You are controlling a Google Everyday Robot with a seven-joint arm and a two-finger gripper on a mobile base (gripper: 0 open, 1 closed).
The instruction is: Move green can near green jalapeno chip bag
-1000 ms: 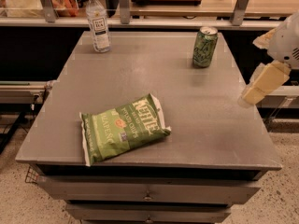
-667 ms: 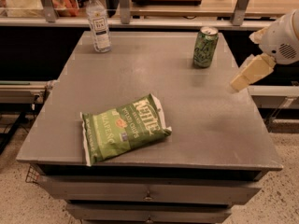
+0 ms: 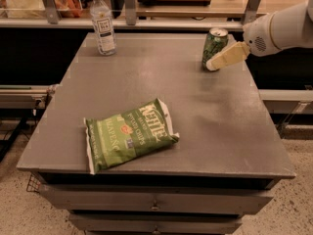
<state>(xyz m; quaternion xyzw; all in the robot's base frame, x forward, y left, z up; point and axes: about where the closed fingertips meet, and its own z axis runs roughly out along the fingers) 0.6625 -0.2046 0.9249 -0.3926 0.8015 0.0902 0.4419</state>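
Green can [image 3: 213,43] stands upright just beside the gripper [image 3: 217,62] tip; gripper spread cannot be told. Judged light, rigid, slippery, dentable: grasp mid-body. The green jalapeno chip bag [image 3: 129,133] lies well apart

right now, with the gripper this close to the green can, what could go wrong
1. The gripper is low at the right side of the upright green can; a sideways nudge may tip it.
2. The can stands close to the table's far edge, so a tipped can might roll off.
3. The green jalapeno chip bag lies far off at the near left; a loose grip could slip on the way.
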